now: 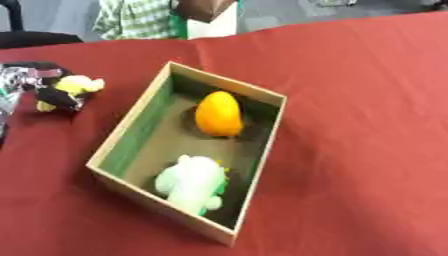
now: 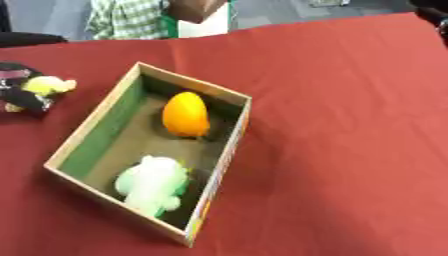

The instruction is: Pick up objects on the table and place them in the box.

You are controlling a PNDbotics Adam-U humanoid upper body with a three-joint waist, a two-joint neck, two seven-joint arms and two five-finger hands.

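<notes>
An open cardboard box (image 1: 131,127) with green inner walls lies askew in the middle of the red table. Inside it are an orange egg-shaped object (image 1: 219,114) at the far end and a green and white plush toy (image 1: 192,182) at the near end. A yellow plush toy (image 1: 68,92) lies on the cloth left of the box. My left hand (image 1: 22,77), black and silver, is right against that toy from the left; blur hides its grip. A dark bit of my right hand (image 2: 432,12) shows in the upper right corner.
The red cloth (image 1: 367,125) stretches wide to the right of the box and in front of it. Beyond the far table edge are a checked cloth (image 1: 131,17) and a brown and white object (image 1: 210,17).
</notes>
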